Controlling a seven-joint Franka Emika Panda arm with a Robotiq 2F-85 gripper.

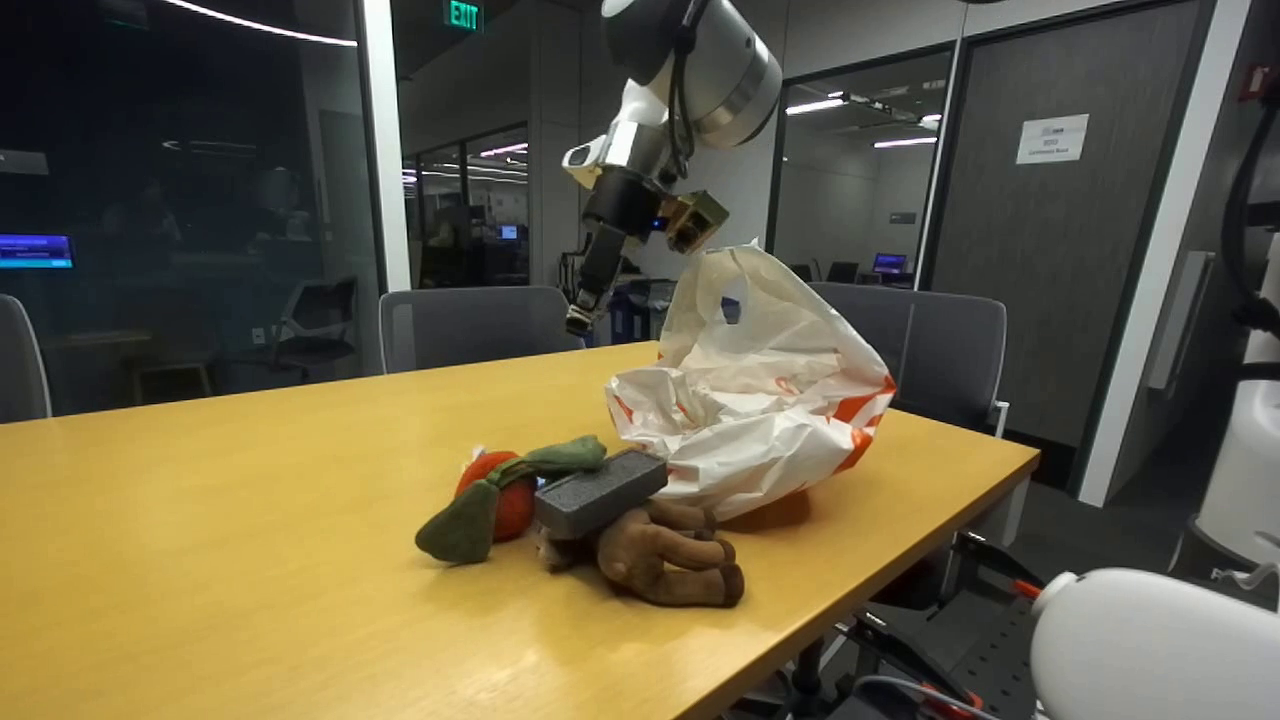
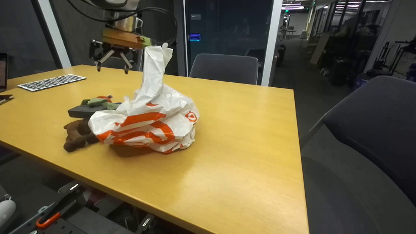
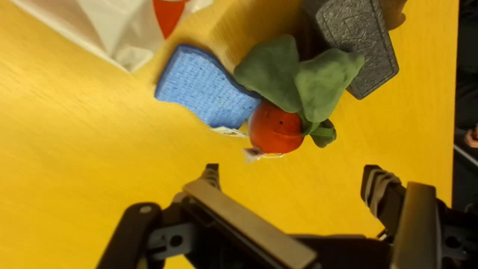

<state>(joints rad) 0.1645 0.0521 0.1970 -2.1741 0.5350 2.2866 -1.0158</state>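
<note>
My gripper [image 3: 291, 170] is open and empty above the table. It also shows in both exterior views [image 1: 582, 318] [image 2: 112, 69]. Nearest its fingertips in the wrist view is a red-orange plush [image 3: 276, 130] with green leaves and a white tag. A blue sponge [image 3: 209, 87] lies against the plush. A dark grey block [image 3: 360, 41] lies beside the leaves. In an exterior view this block [image 1: 600, 490] rests on a brown plush animal [image 1: 665, 560] lying on its side. A crumpled white plastic bag [image 2: 152, 125] with red print stands close by, its handle raised; its edge [image 3: 123, 33] shows in the wrist view.
The yellow table [image 2: 240, 146] bears everything. A keyboard [image 2: 52, 82] and part of a laptop [image 2: 2, 71] are at its far left in an exterior view. Grey chairs [image 2: 224, 70] [image 1: 480, 330] stand around the table. The bag's handle rises near the gripper's height.
</note>
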